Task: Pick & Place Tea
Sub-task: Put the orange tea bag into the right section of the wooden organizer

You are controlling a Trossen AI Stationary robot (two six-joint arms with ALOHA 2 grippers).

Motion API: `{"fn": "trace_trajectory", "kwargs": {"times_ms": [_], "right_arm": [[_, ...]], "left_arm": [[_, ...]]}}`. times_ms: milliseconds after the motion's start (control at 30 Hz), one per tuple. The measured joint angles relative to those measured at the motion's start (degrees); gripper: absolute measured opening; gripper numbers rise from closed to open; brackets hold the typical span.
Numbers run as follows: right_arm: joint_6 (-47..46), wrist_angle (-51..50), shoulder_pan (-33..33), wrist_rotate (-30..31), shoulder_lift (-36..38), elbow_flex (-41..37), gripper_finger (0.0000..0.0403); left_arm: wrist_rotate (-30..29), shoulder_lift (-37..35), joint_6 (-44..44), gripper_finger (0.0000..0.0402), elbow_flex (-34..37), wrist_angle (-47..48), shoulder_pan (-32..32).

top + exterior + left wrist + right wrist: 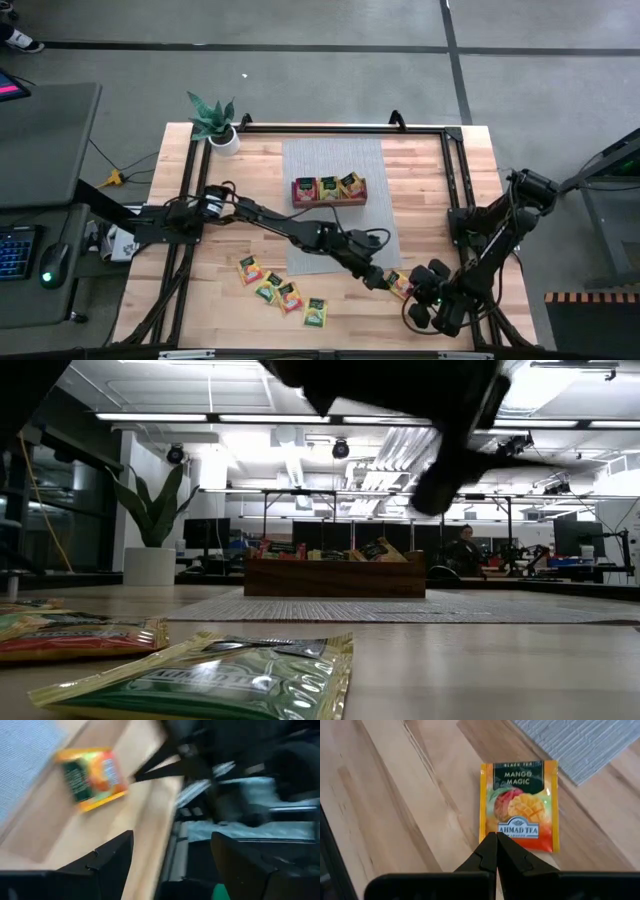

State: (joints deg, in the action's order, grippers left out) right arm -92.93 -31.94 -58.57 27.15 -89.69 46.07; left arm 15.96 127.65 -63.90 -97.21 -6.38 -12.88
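Left gripper (379, 281) – jaws wide, beside yellow packet (400, 285) | right gripper (496, 842) – closed, holding that packet

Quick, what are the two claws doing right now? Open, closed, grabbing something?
Left gripper: open, empty, near the yellow tea packet.
Right gripper: closed, holding that packet's edge.

Desk (395, 795): pale wood planks, smooth, visible grain. Mat (590, 742): grey ribbed weave, matt, probably cloth. Mango tea packet (520, 805): glossy printed foil or paper. Tray (335, 578): brown wood, matt. Right tool (496, 851): matt black plastic.
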Motion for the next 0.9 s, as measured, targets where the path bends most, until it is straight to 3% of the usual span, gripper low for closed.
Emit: {"fn": "trace_trajectory", "kwargs": {"times_ms": [667,900], "right_arm": [[0.0,3.6,0.5,1.7,-7.3,0.1,0.0],[-0.7,9.0,0.5,2.1,-10.2,0.2,0.0]], "left_arm": [[2.5,6.1,-3.9,0.0264,-1.7,-3.3,0.1],[-0.3,5.8,-4.5,0.0264,-1.9,-2.1,0.1]]}}
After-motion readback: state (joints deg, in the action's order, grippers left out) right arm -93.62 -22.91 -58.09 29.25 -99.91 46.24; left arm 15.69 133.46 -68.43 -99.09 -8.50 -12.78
